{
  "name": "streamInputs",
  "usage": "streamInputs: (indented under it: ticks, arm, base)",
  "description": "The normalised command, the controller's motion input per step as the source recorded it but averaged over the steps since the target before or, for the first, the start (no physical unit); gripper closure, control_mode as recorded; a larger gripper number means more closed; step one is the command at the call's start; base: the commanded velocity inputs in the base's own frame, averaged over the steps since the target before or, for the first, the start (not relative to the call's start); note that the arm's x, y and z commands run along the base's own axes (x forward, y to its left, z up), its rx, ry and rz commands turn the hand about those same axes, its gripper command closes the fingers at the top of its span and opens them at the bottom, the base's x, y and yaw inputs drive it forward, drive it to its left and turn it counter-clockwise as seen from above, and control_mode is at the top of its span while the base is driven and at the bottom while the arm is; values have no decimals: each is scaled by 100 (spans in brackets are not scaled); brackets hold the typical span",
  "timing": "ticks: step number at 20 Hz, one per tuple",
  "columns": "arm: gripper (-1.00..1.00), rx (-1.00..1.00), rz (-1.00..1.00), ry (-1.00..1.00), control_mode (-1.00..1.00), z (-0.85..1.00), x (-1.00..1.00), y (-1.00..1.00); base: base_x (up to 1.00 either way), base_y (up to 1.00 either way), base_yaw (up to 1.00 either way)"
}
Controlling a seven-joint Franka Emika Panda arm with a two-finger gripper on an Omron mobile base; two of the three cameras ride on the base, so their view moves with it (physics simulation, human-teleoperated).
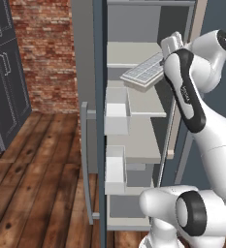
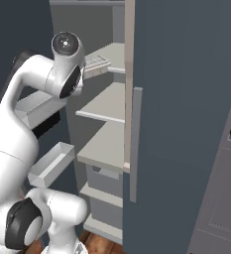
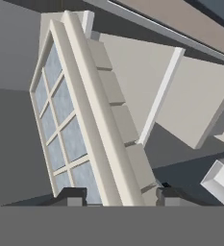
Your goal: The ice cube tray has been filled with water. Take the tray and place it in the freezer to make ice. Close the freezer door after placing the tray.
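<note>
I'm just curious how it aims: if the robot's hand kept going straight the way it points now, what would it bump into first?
The hand, shut on the ice cube tray, points into the freezer over a shelf. Going straight on, the tray's far end would probably meet the freezer's back wall first, though depth is hard to judge.

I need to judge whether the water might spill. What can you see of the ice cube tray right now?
The ice cube tray is a pale grey-white rectangle with a two-column grid of square cells showing bluish water. It looks like rigid plastic, with a raised rim and blocky cell undersides. The claw is shut on one long edge. It is held in the air, tilted, inside the open freezer at upper-shelf height; whether it touches a shelf cannot be told.
</note>
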Motion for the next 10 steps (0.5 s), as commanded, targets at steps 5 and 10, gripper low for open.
streamInputs:
  ticks: [5, 10]
  arm:
    - [100, 3, -5, 0, -100, 15, 23, -1]
    - [100, 3, -3, 0, -100, 2, 28, -6]
  base:
    - [0, 0, 0]
    - [0, 0, 0]
